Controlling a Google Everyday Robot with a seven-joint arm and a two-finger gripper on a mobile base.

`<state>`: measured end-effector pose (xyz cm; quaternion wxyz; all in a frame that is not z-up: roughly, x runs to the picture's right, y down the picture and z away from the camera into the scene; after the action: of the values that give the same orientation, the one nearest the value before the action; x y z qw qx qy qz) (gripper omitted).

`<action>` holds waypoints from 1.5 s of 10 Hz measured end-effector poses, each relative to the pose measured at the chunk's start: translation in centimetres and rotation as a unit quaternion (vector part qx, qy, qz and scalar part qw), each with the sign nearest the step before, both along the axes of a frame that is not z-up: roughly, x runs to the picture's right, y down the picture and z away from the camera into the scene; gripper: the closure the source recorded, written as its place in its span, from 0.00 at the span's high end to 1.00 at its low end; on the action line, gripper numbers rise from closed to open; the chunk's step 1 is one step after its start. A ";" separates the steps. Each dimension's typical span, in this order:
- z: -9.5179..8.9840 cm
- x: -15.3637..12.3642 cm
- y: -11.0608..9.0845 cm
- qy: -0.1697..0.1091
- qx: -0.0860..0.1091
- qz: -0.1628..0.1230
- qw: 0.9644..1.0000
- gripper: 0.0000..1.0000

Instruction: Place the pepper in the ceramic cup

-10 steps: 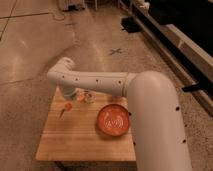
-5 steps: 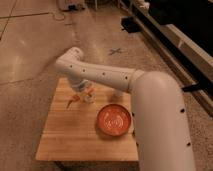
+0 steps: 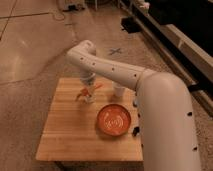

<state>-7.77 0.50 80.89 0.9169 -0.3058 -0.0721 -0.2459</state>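
The pepper, a slim orange piece, is held at my gripper, well above the back left part of the wooden table. The gripper hangs down from the white arm and appears shut on the pepper. The ceramic cup, plain whitish and cylindrical, stands at the back middle of the table, a little to the right of the gripper and apart from it. Part of the cup is hidden by my forearm.
A round orange-red plate lies on the table in front of the cup. A small white object stands right under the gripper. My large white arm covers the table's right side. The concrete floor surrounds the table.
The pepper has left the table's left side and moved right with the gripper, toward the cup. The arm has swung right.
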 end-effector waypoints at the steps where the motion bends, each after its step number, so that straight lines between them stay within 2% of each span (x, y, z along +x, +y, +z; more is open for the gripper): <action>1: 0.0 0.4 -0.7 0.002 0.002 0.007 1.000 0.01; 3: 0.0 1.5 -1.5 0.010 -0.001 0.011 1.000 0.01; 5: 0.0 4.6 -3.1 0.028 -0.003 0.015 0.999 0.01; 7: 0.1 5.6 -4.5 0.036 -0.002 0.023 0.999 0.01; 9: 0.0 6.6 -4.9 0.044 -0.001 0.023 0.999 0.01; 11: 0.1 9.1 -5.7 0.059 0.002 0.028 0.998 0.01; 15: 0.4 10.2 -6.2 0.074 0.000 0.033 0.997 0.01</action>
<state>2.46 -5.69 81.33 0.9275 -0.3202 -0.0142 -0.1925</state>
